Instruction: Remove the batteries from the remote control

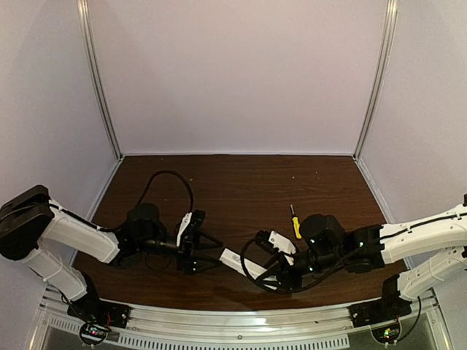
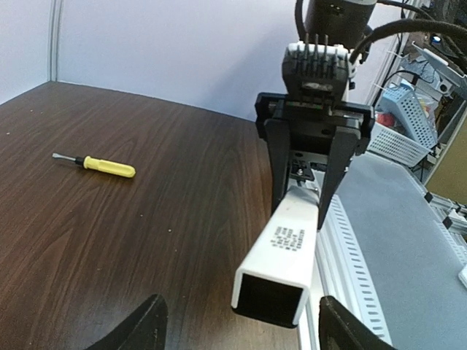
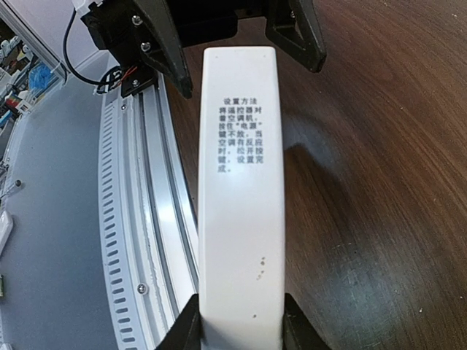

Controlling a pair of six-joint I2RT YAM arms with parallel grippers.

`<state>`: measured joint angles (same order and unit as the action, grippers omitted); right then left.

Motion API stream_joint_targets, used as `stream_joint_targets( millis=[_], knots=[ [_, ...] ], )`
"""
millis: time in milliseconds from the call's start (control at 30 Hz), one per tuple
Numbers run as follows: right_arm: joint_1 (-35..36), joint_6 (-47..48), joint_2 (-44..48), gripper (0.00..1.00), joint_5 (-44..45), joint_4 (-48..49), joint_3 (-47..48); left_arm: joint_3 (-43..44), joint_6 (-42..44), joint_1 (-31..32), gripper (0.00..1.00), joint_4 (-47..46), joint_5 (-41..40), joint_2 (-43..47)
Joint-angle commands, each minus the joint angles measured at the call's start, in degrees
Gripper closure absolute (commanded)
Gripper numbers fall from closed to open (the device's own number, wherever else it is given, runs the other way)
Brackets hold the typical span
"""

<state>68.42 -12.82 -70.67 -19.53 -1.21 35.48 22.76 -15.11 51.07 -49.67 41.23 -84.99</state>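
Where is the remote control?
Top view, front centre of the table: the right hand holds the remote control, its other end inside the open left hand.

Top view looks steeply down from above and behind both arm bases, taking in the whole worktop point(image 1: 241, 182) from afar. Left wrist view sits low behind the left claw point(image 2: 241, 302), facing the right claw point(image 2: 303, 213) close by; right wrist view looks back the opposite way. All share the white remote control point(image 3: 241, 182).

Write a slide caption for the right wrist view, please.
Right tool grips a white remote control over the dark wooden table; left tool open around its far end.
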Motion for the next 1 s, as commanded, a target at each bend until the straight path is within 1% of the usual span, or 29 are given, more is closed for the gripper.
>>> stream_joint_targets(
  millis=[0, 33, 200, 300, 467, 567, 700, 867, 967],
  knots=[
    [-0.1, 0.4, 0.5, 1.00, -2.6, 3.2, -0.2, 0.4, 1.6, 0.2, 0.34, -4.4, 6.0, -0.7],
    [-0.2, 0.6, 0.5, 1.00, -2.8, 3.2, -0.2, 0.4, 1.9, 0.2, 0.36, -4.4, 6.4, -0.6],
    [-0.2, 1.0, 0.7, 1.00, -3.3, 3.3, 0.1, 0.6, 2.0, 0.3, 0.38, -3.9, 7.3, -0.8],
    [-0.2, 1.2, 0.6, 1.00, -3.2, 3.0, 0.4, 1.1, 2.5, 0.9, 0.41, -2.6, 7.3, -0.9],
    [-0.1, 1.9, -0.3, 1.00, -3.9, 2.9, 1.2, 3.0, 4.7, 3.6, 0.43, 1.3, 6.0, -1.3],
    [-0.2, 2.2, -0.7, 1.00, -4.0, 2.6, 1.8, 3.7, 5.4, 4.4, 0.46, 3.0, 5.1, -1.5],
    [-0.1, 2.3, -1.2, 1.00, -4.1, 2.5, 2.3, 3.7, 5.4, 4.6, 0.50, 3.0, 4.9, -1.6],
    [-0.2, 2.3, -1.7, 1.00, -4.0, 2.6, 2.7, 4.4, 5.5, 4.9, 0.58, 4.1, 3.9, -1.9],
    [-0.2, 2.4, -1.9, 1.00, -4.1, 3.1, 2.7, 4.9, 5.9, 5.3, 0.67, 5.1, 3.1, -1.8]
  ],
)
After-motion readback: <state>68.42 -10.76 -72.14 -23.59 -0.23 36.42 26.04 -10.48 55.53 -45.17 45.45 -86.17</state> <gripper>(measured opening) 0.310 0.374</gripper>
